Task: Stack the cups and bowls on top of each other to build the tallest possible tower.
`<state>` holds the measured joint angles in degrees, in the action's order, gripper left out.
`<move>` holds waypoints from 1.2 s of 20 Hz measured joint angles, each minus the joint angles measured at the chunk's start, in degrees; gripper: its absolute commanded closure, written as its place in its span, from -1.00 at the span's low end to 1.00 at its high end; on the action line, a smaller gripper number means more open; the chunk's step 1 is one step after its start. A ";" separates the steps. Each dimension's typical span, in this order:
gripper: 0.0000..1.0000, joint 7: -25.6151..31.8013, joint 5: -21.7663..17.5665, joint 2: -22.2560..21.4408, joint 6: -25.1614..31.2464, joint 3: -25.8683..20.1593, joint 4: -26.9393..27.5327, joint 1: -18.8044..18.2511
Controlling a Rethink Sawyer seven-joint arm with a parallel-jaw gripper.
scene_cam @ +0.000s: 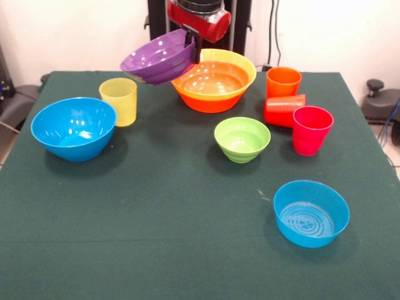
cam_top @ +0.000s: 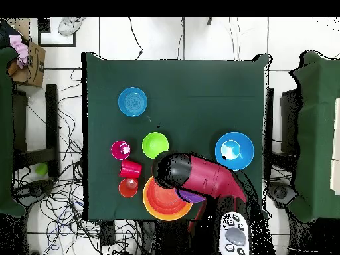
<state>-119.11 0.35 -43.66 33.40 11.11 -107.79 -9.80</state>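
Nearest blue bowl (scene_cam: 311,214) sits untouched on the surface (scene_cam: 175,237). End effector (scene_cam: 192,45) is clamped on the purple bowl (scene_cam: 156,60) rim, tilted aloft beside the large orange bowl (scene_cam: 214,81). Judged step: carrying; next, level and seat it.

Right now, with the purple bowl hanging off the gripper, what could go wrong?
1. The purple bowl is pinched only at its rim by the gripper and hangs tilted, so it might slip or swing.
2. It hangs beside the big orange bowl and above the yellow cup; a careless move could knock either.
3. One red cup lies on its side against the upright orange cup, so it may roll if bumped.
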 measured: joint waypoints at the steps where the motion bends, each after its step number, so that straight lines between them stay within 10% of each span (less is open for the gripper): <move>1: 1.00 0.00 -0.01 -0.24 0.00 0.00 -0.08 0.27; 24: 1.00 0.00 0.02 0.64 -8.71 0.00 -5.63 6.20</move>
<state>-119.11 0.37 -43.03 24.69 11.11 -113.42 -3.60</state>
